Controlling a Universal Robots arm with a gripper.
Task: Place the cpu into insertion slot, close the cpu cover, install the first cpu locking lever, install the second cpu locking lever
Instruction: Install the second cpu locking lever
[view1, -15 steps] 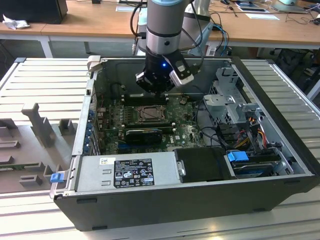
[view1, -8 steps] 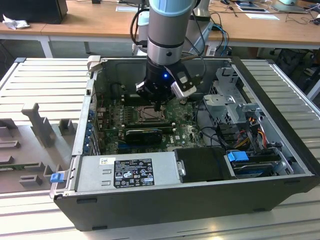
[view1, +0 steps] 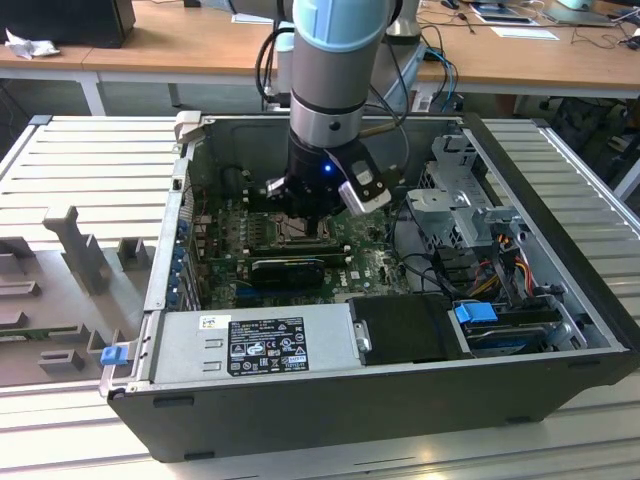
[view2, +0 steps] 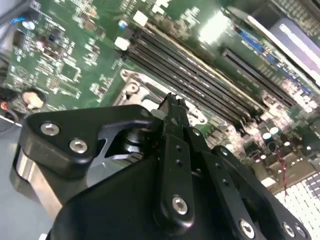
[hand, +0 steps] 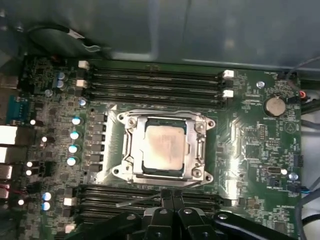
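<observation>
Ribbed grey metal table (view1: 90, 165), open computer case (view1: 330, 410) lying on it

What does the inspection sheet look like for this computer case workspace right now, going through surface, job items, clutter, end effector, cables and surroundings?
Surface: open computer case lying on a ribbed metal table; green motherboard inside.
Job's things: cpu sits flat in the insertion slot; cpu cover is down, framing it. A thin lever wire is attached at the socket's edge.
Clutter: grey foam tray on the exterior view's left of the case.
End effector: end effector is low over the socket edge, holding nothing visible; fingers closed.
Cables: coloured wire bundle on the exterior view's right inside the case.
Surroundings: wooden desks behind.
</observation>
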